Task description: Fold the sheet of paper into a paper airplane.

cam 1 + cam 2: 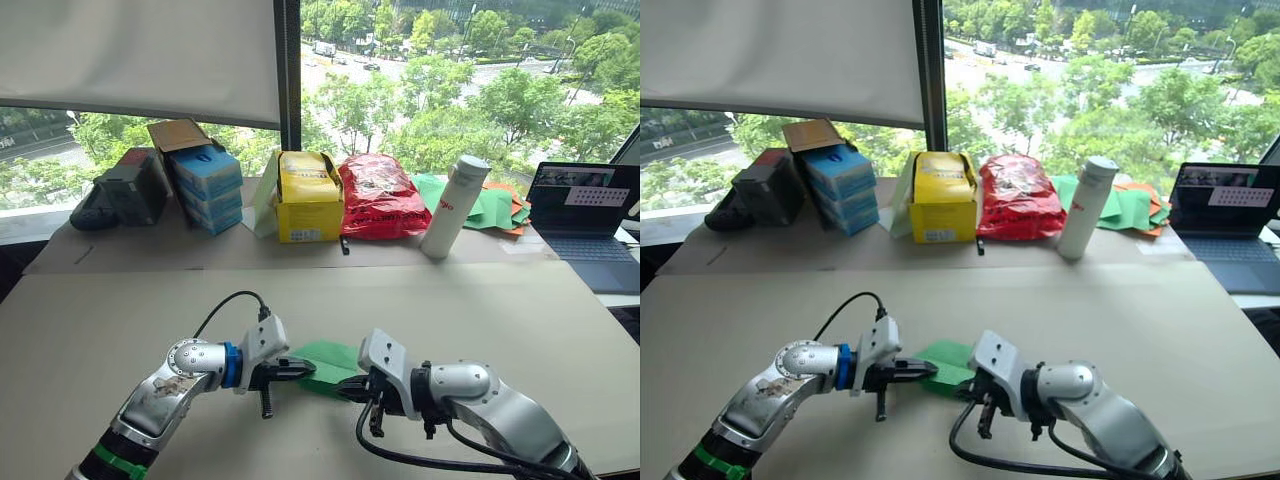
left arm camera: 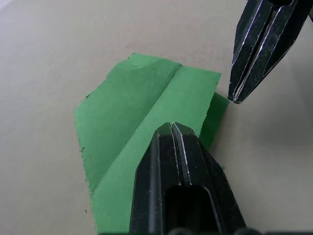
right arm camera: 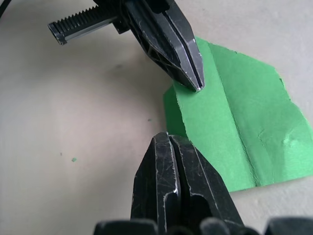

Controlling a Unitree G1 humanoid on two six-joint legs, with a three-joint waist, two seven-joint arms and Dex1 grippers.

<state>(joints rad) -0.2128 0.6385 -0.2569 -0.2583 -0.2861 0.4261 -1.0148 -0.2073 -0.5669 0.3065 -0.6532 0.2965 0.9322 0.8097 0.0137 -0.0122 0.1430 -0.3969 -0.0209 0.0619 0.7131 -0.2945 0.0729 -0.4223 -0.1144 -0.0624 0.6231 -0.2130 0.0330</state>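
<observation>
Both hands have their fingers pressed together: the left hand (image 2: 178, 139) presses on the sheet of paper (image 2: 142, 122), the right hand (image 3: 171, 147) just off its edge. It lies on the table (image 1: 120, 320) around 6 o'clock (creased, flaps overlapping). I judge folding partway; no dart or wings yet.

You have one folded green sheet of paper (image 1: 330, 362) on the worktop (image 1: 120, 320), with two hands at it: the left hand (image 1: 306, 368) and the right hand (image 1: 345, 385). Behind the sheet stand one yellow box (image 1: 308, 200), one red bag (image 1: 380, 195), one white bottle (image 1: 453, 206) and one laptop (image 1: 585, 212).
</observation>
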